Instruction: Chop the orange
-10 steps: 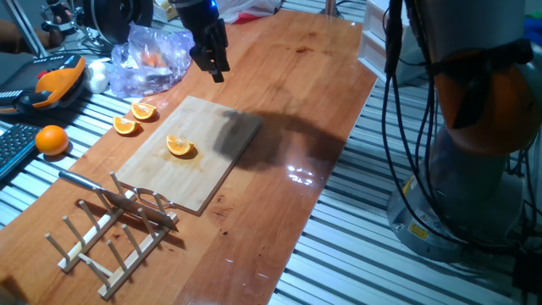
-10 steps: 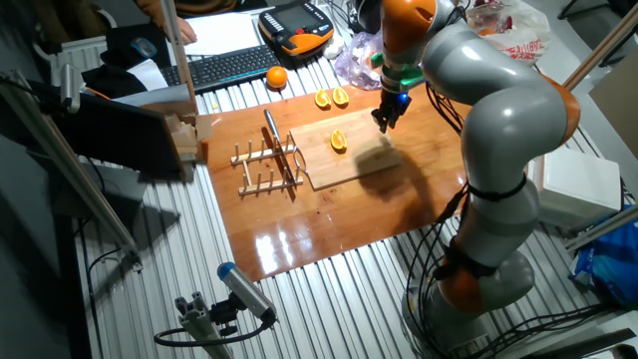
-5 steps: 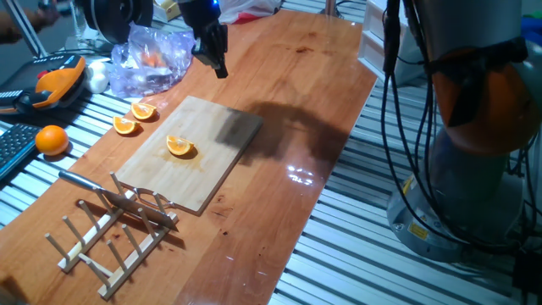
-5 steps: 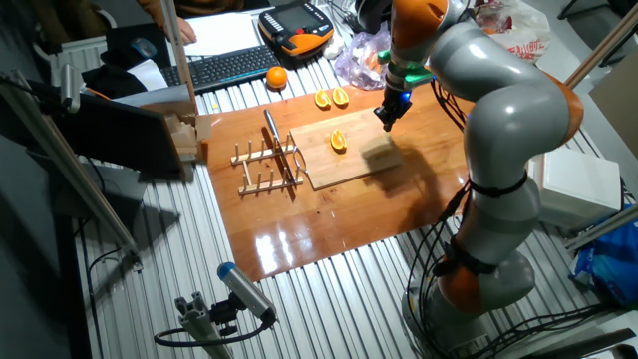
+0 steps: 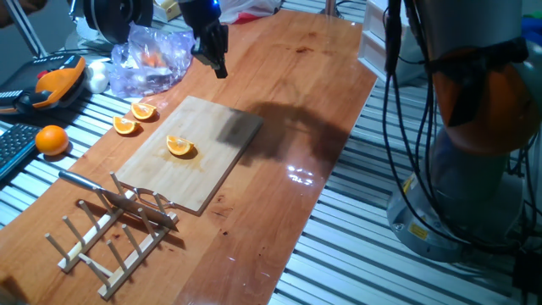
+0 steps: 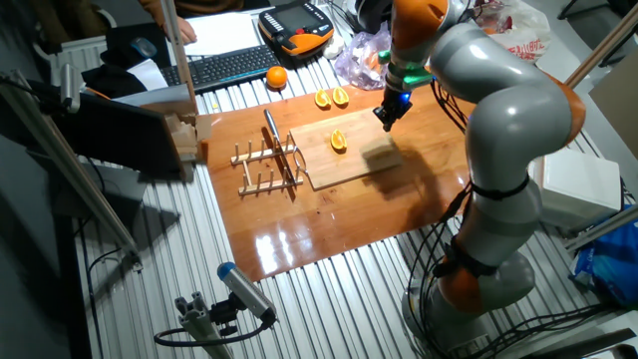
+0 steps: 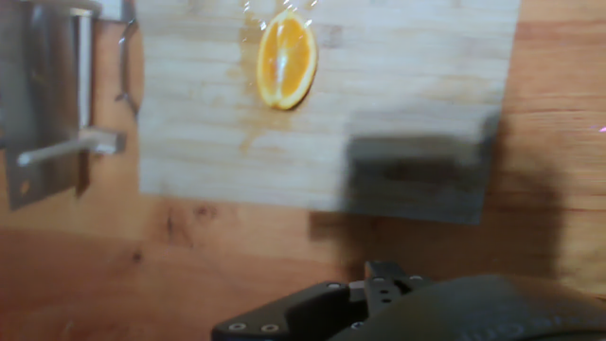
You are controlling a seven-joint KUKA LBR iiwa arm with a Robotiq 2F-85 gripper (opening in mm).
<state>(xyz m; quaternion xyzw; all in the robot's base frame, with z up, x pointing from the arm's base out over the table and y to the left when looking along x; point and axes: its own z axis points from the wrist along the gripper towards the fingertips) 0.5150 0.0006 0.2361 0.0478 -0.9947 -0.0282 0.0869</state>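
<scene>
Orange [image 5: 179,146] alone on board [image 5: 212,169]; knife [image 5: 97,188] on rack [image 5: 114,233] nearby.

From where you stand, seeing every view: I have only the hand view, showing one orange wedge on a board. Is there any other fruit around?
Observer: Yes, a pair of wedges lies on the table, off the cutting board.
Operator: Any whole fruit?
Observer: A whole orange sits on the metal slats beside a keyboard.
Operator: Where is the knife?
Observer: The knife rests across the wooden rack at the board's end.
</scene>
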